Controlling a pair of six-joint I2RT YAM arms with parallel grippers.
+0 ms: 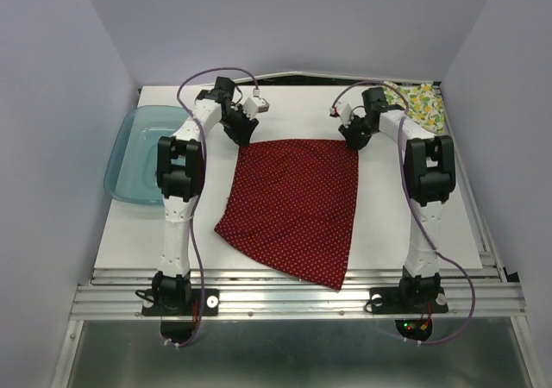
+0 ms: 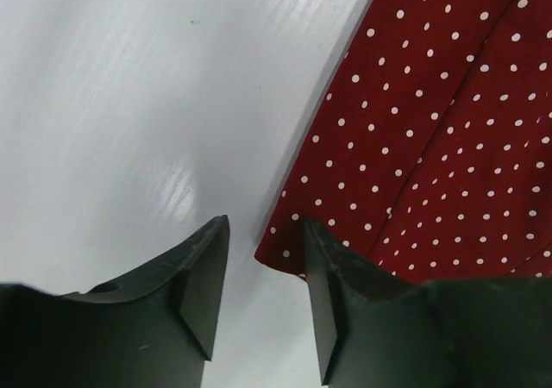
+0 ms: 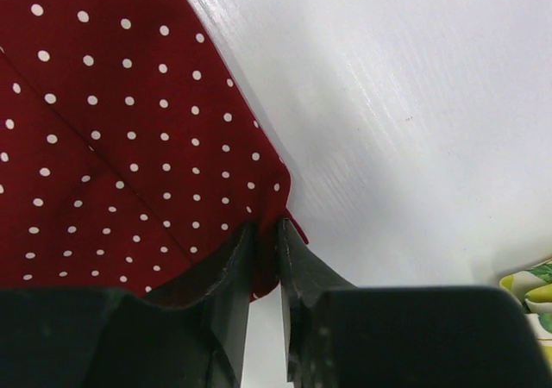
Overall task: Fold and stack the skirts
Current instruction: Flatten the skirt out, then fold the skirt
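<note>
The dark red skirt with white polka dots (image 1: 293, 203) lies spread flat in the middle of the white table. My left gripper (image 1: 244, 134) is at its far left corner. In the left wrist view that gripper (image 2: 266, 224) is open, and the skirt (image 2: 431, 129) has its corner tip just inside the gap, against the right finger. My right gripper (image 1: 353, 140) is at the far right corner. In the right wrist view it (image 3: 264, 227) is pinched narrowly on the corner of the red skirt (image 3: 112, 121). The cream fruit-print skirt (image 1: 420, 103) lies folded at the back right.
A translucent blue tray (image 1: 138, 151) sits at the table's left edge beside the left arm. The near hem of the red skirt reaches the table's front edge (image 1: 332, 280). An edge of the cream skirt (image 3: 535, 289) shows to the right of the right gripper.
</note>
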